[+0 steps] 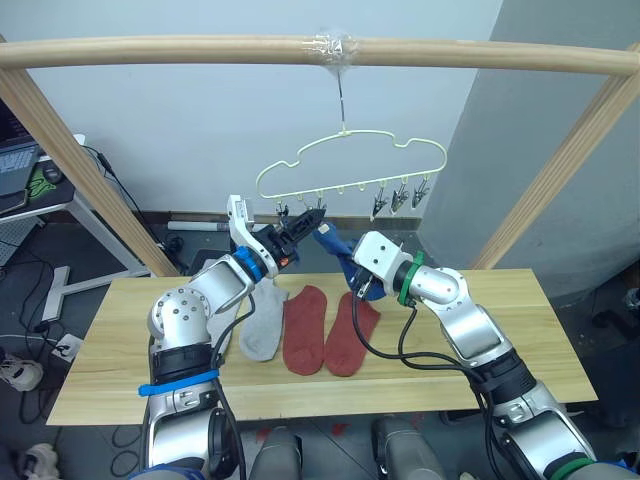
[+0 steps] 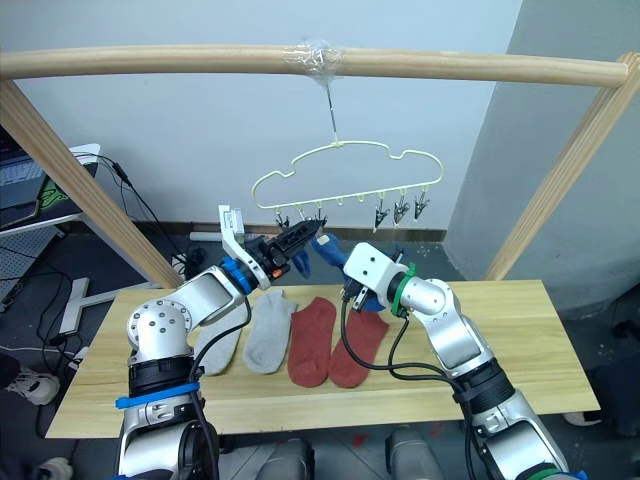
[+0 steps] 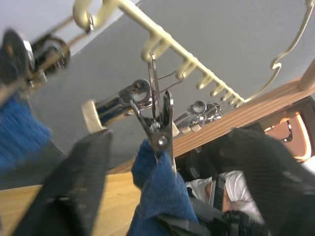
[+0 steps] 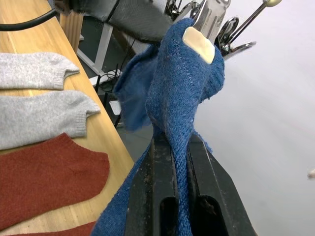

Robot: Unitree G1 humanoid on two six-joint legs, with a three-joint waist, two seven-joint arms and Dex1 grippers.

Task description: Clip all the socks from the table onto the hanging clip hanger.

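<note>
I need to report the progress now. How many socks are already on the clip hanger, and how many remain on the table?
One blue sock looks clipped near the clip hanger's left end. The right gripper pinches a second blue sock, lifted to a clip, with the open left gripper at that clip. Two grey socks and two red socks lie on the table. Three clips on the right hang empty.
</note>
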